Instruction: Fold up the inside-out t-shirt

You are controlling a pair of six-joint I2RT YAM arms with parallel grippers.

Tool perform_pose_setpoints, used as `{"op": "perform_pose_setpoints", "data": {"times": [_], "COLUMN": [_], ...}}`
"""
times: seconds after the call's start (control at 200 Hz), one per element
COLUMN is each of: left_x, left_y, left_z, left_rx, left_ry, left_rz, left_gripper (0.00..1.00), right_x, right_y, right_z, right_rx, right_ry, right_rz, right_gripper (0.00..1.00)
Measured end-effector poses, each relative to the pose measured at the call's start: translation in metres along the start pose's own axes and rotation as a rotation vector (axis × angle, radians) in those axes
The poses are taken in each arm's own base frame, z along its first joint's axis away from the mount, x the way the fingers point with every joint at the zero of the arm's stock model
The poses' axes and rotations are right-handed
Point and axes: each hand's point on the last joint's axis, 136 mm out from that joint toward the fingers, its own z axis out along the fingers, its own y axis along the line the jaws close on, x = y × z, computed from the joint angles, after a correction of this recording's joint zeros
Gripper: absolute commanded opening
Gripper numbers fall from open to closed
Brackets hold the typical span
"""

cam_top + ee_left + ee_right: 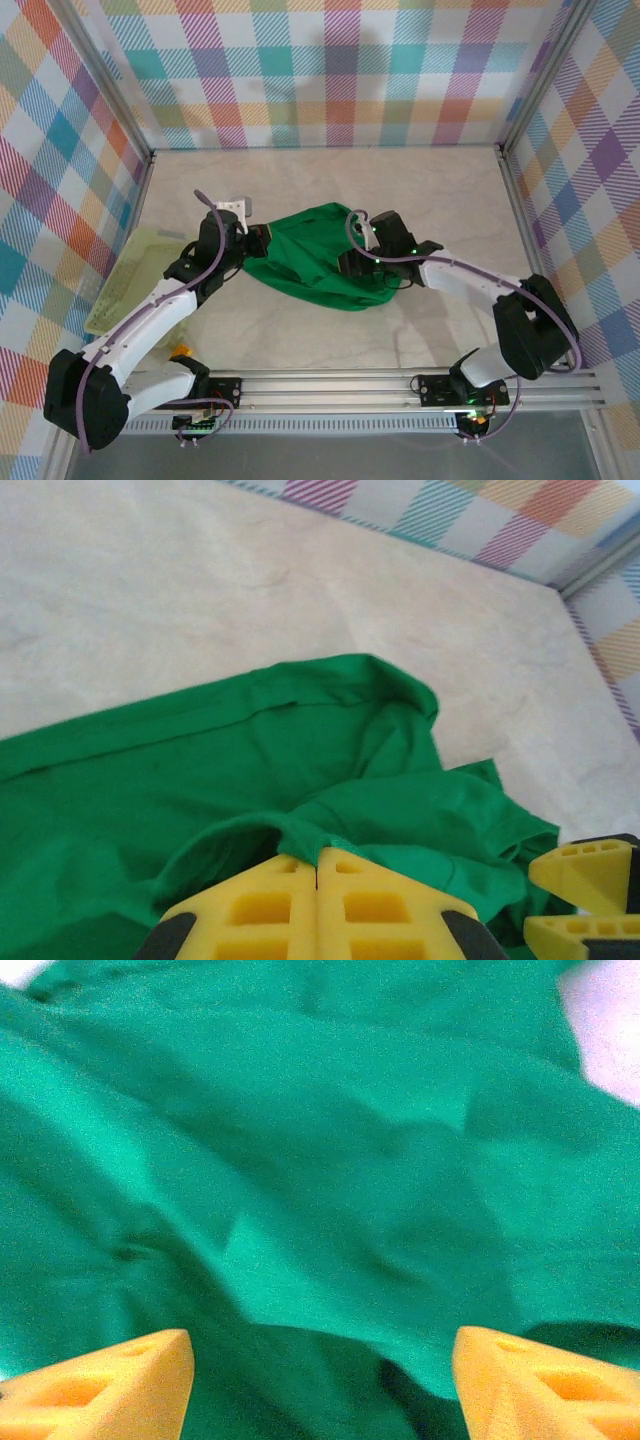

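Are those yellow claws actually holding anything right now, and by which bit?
The left gripper pinches a bunched fold at the green t-shirt's edge. The right gripper is open over the cloth, holding nothing.

In the right wrist view the t-shirt (pixel 330 1160) is blurred and cut off at every edge, the fingers of the left tool (pixel 317 865) are cropped by the bottom edge of their own view — and which part of the cloth is pinched there cannot be told.
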Motion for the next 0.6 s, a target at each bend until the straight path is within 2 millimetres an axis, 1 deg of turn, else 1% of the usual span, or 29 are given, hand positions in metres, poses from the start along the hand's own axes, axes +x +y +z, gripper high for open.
{"op": "perform_pose_setpoints", "data": {"times": [0.055, 0.145, 0.28, 0.345, 0.44, 0.52, 0.6], "left_x": [0.008, 0.022, 0.047, 0.054, 0.056, 0.053, 0.049], "left_y": [0.007, 0.019, 0.039, 0.046, 0.052, 0.053, 0.053], "left_z": [0.002, 0.006, 0.008, 0.008, 0.008, 0.006, 0.003], "left_rx": [-0.018, -0.047, -0.097, -0.118, -0.139, -0.144, -0.145], "left_ry": [0.014, 0.038, 0.068, 0.072, 0.064, 0.047, 0.030], "left_rz": [-0.017, -0.045, -0.088, -0.106, -0.123, -0.133, -0.140], "left_gripper": [0.00, 0.00, 0.00, 0.00, 0.00, 0.00, 0.00], "right_x": [0.009, 0.013, 0.016, 0.018, 0.018, 0.013, 0.003], "right_y": [-0.008, -0.014, -0.015, -0.014, -0.012, -0.010, -0.006], "right_z": [0.004, 0.006, 0.013, 0.021, 0.029, 0.029, 0.026], "right_rx": [0.033, 0.057, 0.055, 0.044, 0.035, 0.026, 0.020], "right_ry": [0.036, 0.052, 0.073, 0.095, 0.116, 0.109, 0.087], "right_rz": [0.027, 0.063, 0.095, 0.109, 0.129, 0.128, 0.122], "right_gripper": [0.70, 0.70, 0.63, 0.59, 0.49, 0.39, 0.22]}}
